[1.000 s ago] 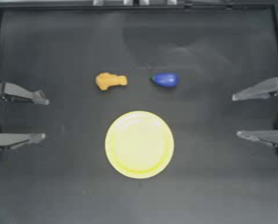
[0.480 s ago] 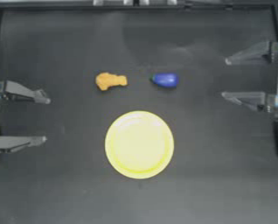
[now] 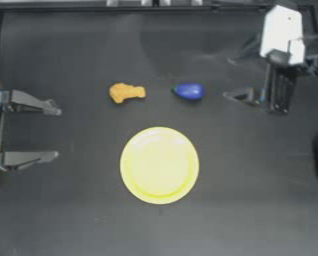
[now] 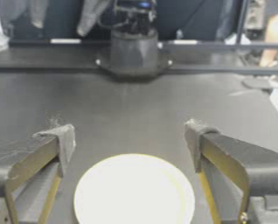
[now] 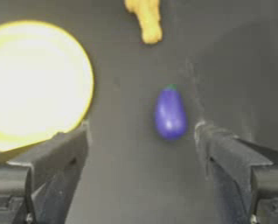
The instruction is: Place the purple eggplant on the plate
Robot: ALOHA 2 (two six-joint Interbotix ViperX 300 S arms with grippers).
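Table first: dark, and holding only three things that I can see. Biggest is the plate, bare, sitting near the middle toward my near edge, with nothing on it yet. Next in size is an orange piece. My left gripper is parked at the left side with its jaws spread wide, looking across the plate in its wrist view, and I have no use for it here. My right gripper is out over the far right part of the table, jaws wide apart and holding nothing, lined up facing the eggplant; the right wrist view shows the eggplant lying on the table between and beyond the jaw tips, stem end pointing away from me. It rests apart from the plate, above it in the top view, with the orange piece well off to its other side. So I judge that nothing is done: the approach is under way, and the grasp, lift, carry and release are all left.
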